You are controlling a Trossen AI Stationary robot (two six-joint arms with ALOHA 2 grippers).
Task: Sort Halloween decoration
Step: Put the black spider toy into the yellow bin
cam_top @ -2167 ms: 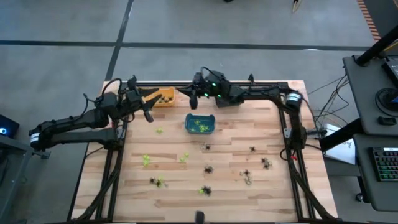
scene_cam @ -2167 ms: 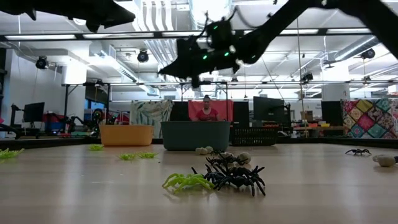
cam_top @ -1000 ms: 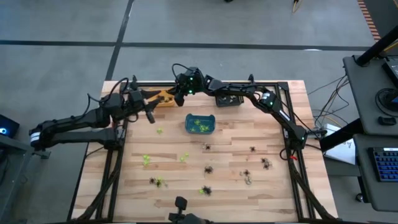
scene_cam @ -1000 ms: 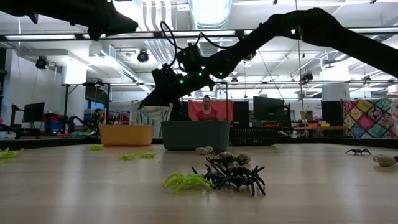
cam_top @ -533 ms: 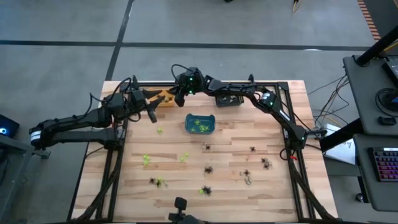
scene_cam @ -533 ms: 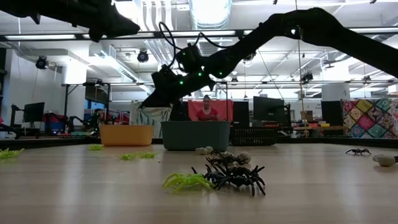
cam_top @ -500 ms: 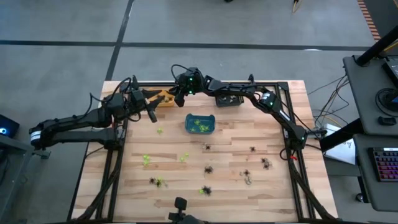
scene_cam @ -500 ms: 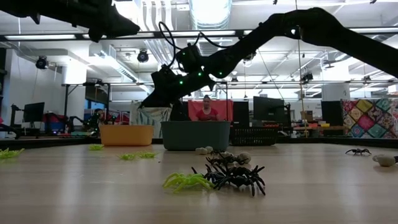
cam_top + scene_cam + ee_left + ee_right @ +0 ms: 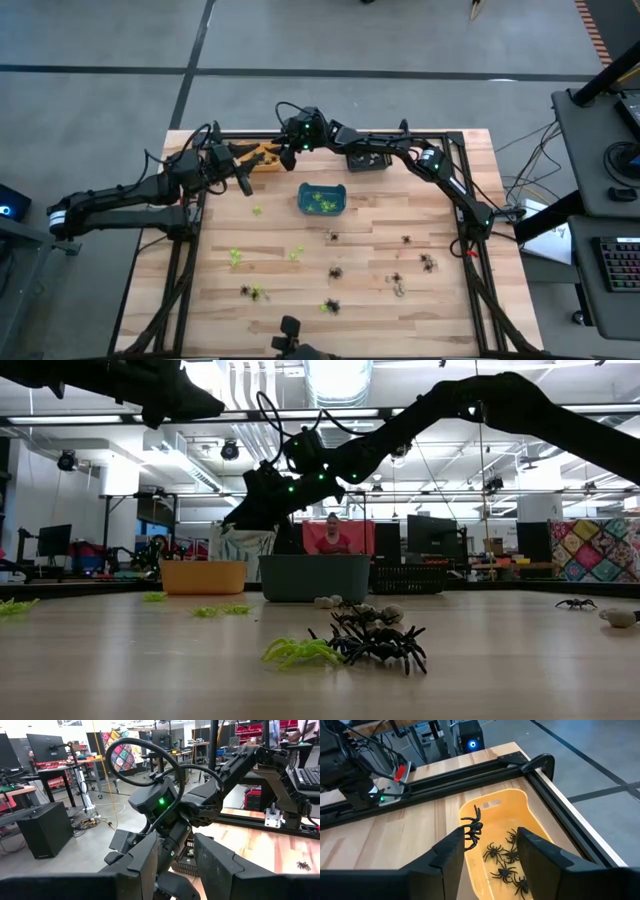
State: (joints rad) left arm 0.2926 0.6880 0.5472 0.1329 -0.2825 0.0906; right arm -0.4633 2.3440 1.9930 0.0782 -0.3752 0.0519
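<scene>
The Halloween decoration lies as tiny spiders over the wooden table (image 9: 440, 215), some lime green (image 9: 236, 257), some black (image 9: 336, 272). At the far edge stand an orange bin (image 9: 262, 157) holding black spiders (image 9: 502, 855), a teal bin (image 9: 322, 199) holding green ones, and a black bin (image 9: 368, 161). My right gripper (image 9: 490, 834) hangs open over the orange bin, with one black spider (image 9: 472, 827) in the air by a fingertip. My left gripper (image 9: 240, 180) waits open above the table, to the left of the orange bin. My right gripper stands open, pointing mostly sideways and slightly down over the orange bin. The black spider's legs (image 9: 468, 840) are right beside the tip of one finger (image 9: 455, 845), above the bin's floor. Whether the spider touches that finger I cannot tell.
Black frame rails (image 9: 330, 137) run along the table's far edge and down both sides. A clump of black and green spiders (image 9: 370, 642) lies near the front edge. A person (image 9: 332, 535) sits in the room beyond the bins.
My right gripper has gone from above the teal bin toward the table's left edge and now hangs over the orange bin, where it has moved only slightly in the last second.
</scene>
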